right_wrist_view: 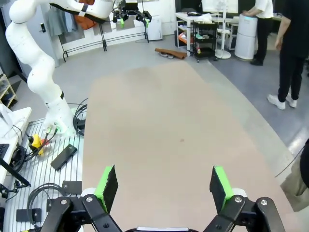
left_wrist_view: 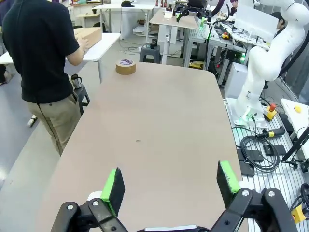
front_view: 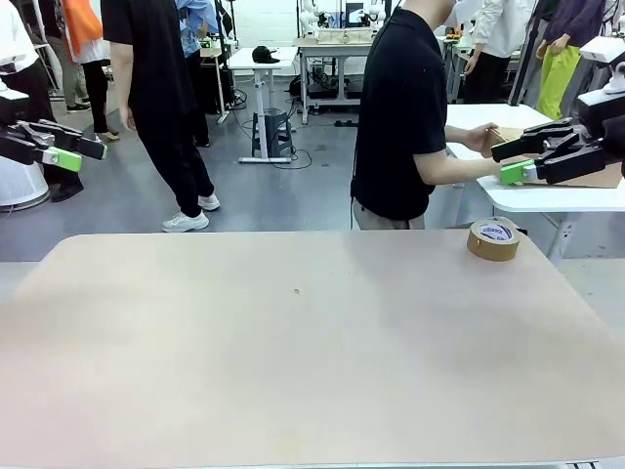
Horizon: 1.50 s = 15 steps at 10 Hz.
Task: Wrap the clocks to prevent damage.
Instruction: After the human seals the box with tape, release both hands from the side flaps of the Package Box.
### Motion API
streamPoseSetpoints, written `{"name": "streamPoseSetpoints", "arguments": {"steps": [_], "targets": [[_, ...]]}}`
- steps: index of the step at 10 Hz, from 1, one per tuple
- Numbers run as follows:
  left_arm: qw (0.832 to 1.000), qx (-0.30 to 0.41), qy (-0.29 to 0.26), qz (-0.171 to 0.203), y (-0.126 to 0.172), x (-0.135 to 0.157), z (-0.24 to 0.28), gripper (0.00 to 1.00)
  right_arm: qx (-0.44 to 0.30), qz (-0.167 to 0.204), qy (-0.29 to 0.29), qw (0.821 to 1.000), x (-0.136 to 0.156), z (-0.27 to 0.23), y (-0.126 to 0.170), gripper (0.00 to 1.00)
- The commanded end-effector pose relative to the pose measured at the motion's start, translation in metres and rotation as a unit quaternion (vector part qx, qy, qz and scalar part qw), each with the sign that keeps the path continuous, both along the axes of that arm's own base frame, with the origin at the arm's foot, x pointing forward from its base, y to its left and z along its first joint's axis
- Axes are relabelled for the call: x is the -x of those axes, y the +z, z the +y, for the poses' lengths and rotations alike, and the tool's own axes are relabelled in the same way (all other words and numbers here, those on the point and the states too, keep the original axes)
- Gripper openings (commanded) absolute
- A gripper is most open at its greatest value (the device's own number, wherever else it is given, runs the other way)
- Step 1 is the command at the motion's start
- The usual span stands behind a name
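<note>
The clocks are out of view. My left gripper (front_view: 83,154) hangs open above the table's left edge, its green pads (left_wrist_view: 113,186) wide apart with nothing between them. My right gripper (front_view: 506,162) hangs open off the far right, and its pads (right_wrist_view: 218,183) are also spread and hold nothing. A roll of brown tape (front_view: 493,239) lies flat on the beige table (front_view: 293,352) near the far right corner; the same tape (left_wrist_view: 125,66) appears in the left wrist view.
A person in a black shirt (front_view: 400,117) stands at the far side, turned towards a white side table (front_view: 547,200), hands on a cardboard box (left_wrist_view: 87,35). Cables and boxes lie on the floor rack (left_wrist_view: 260,154) beside the table.
</note>
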<state>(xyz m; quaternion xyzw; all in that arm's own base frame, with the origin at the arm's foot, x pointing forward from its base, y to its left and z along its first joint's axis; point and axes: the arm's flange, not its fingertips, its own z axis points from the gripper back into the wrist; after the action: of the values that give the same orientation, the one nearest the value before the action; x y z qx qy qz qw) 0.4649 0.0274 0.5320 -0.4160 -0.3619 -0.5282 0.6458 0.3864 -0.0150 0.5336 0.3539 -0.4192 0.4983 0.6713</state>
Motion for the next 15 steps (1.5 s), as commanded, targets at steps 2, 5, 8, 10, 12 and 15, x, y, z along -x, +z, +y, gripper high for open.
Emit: {"name": "streamPoseSetpoints", "arguments": {"steps": [2, 5, 8, 10, 12, 15], "targets": [[1.0, -0.001, -0.002, -0.005, 0.0044, -0.0003, -0.0013, 1.0, -0.006, -0.003, 0.004, 1.0, 0.0004, 0.002, 0.0007, 1.0], [1.0, -0.001, -0.002, -0.005, 0.0044, -0.0003, -0.0013, 1.0, -0.006, -0.003, 0.004, 1.0, 0.0004, 0.002, 0.0007, 1.0], [1.0, -0.001, -0.002, -0.005, 0.0044, -0.0003, -0.0013, 1.0, -0.006, -0.003, 0.004, 1.0, 0.0004, 0.002, 0.0007, 1.0], [1.0, -0.001, -0.002, -0.005, 0.0044, -0.0003, -0.0013, 1.0, -0.006, -0.003, 0.004, 1.0, 0.0004, 0.002, 0.0007, 1.0], [1.0, -0.001, -0.002, -0.005, 0.0044, -0.0003, -0.0013, 1.0, -0.006, -0.003, 0.004, 1.0, 0.0004, 0.002, 0.0007, 1.0], [1.0, -0.001, -0.002, -0.005, 0.0044, -0.0003, -0.0013, 1.0, -0.006, -0.003, 0.004, 1.0, 0.0004, 0.002, 0.0007, 1.0]]}}
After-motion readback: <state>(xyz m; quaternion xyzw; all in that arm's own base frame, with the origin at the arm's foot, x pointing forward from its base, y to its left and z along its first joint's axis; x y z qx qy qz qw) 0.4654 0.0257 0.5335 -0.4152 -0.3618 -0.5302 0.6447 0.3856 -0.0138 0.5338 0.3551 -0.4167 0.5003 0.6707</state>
